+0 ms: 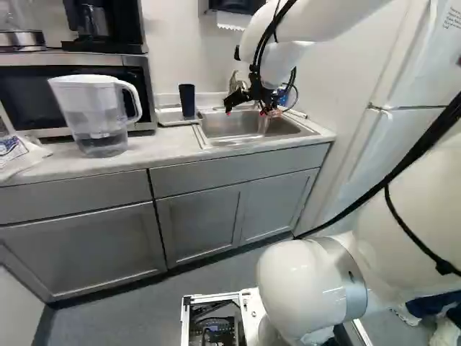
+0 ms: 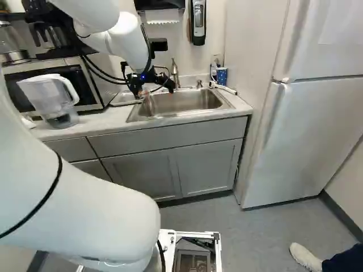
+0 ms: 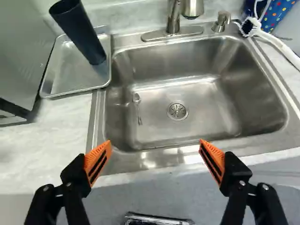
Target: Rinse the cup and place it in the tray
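White and bulky, the arm (image 1: pixel 310 281) fills the foreground of both base views. Left of the sink (image 3: pixel 225 103), a shallow metal tray (image 3: pixel 63 70) holds the dark blue cup (image 1: pixel 187 101), standing upright; its inside is too dark to read. Farther left of the sink stands a clear pitcher (image 1: pixel 90 108) with a white lid and handle, seemingly with some liquid low down. In the sink, a spoon (image 3: pixel 138 108) lies near the drain (image 3: pixel 177 111). Beyond the sink's right side is a blue dotted container (image 2: pixel 222 76), contents hidden. The arm reaches forward to the sink, its gripper (image 1: pixel 249 111) angled down above the near edge, both fingers spread wide apart
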